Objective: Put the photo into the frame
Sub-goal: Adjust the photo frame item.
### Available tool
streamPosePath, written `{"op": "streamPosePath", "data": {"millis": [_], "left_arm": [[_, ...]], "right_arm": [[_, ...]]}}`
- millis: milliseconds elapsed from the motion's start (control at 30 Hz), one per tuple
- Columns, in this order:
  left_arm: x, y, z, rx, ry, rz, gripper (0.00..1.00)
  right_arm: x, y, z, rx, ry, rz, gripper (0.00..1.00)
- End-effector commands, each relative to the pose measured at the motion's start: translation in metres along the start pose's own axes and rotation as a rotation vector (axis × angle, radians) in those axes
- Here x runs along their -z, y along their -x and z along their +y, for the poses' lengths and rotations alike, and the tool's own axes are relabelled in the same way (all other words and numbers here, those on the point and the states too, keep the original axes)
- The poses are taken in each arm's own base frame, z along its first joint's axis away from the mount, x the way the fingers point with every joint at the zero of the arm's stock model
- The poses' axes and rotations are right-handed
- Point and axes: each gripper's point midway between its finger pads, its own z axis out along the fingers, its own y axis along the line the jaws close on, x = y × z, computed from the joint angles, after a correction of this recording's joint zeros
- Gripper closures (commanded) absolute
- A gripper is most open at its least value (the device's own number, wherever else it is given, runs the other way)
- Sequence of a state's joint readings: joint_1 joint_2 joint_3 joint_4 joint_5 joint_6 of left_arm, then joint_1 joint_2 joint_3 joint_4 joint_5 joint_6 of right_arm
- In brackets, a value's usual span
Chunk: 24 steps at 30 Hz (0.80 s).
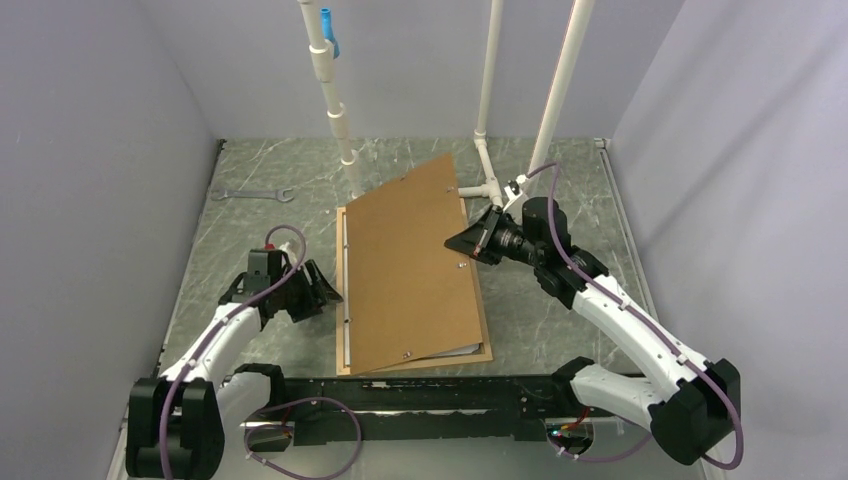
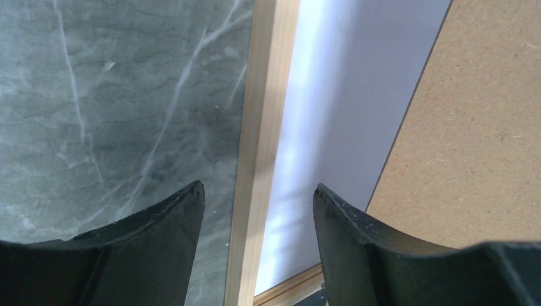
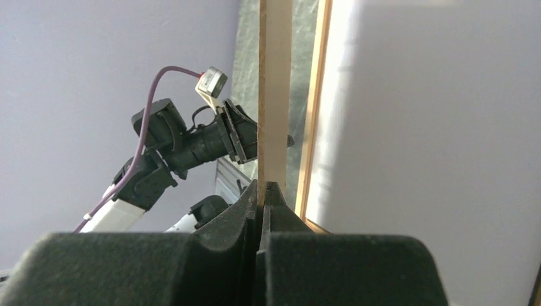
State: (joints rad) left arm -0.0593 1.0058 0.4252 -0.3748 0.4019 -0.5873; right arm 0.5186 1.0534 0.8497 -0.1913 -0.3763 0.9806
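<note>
The frame [image 1: 341, 300] of thin light wooden strips lies flat mid-table. The photo [image 1: 346, 320] lies inside it with its blank white back up, mostly covered. A brown hardboard backing panel [image 1: 410, 270] lies skewed over them, its right edge raised. My right gripper [image 1: 462, 243] is shut on that right edge; in the right wrist view the jaws [image 3: 263, 186] pinch the thin panel [image 3: 274, 95], with the photo's white back [image 3: 434, 127] below. My left gripper [image 1: 325, 290] is open and empty over the frame's left strip [image 2: 261, 127], beside the white back [image 2: 332, 115] and the panel [image 2: 472, 127].
A metal wrench [image 1: 252, 194] lies at the back left. White pipe uprights [image 1: 335, 100] and a pipe joint [image 1: 490, 185] stand just behind the frame and panel. Grey walls close in both sides. A black rail [image 1: 400, 395] runs along the near edge.
</note>
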Motion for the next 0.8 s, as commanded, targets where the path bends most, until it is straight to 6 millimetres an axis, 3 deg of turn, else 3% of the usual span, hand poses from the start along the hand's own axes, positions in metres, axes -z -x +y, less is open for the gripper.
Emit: {"op": "streamPosePath", "data": {"millis": [0, 200, 467, 767], "left_arm": [[0.012, 0.015, -0.023, -0.052, -0.079, -0.039, 0.33], [0.020, 0.016, -0.029, -0.075, -0.085, -0.029, 0.35], [0.039, 0.015, -0.050, -0.101, -0.125, 0.002, 0.35], [0.040, 0.005, -0.056, -0.168, -0.012, 0.054, 0.37]], "right_arm": [[0.014, 0.017, 0.053, 0.034, 0.229, -0.080, 1.00], [0.024, 0.019, 0.065, 0.023, 0.344, -0.119, 1.00], [0.023, 0.026, 0.043, -0.031, 0.302, -0.191, 1.00], [0.024, 0.035, 0.036, -0.075, 0.327, -0.241, 1.00]]}}
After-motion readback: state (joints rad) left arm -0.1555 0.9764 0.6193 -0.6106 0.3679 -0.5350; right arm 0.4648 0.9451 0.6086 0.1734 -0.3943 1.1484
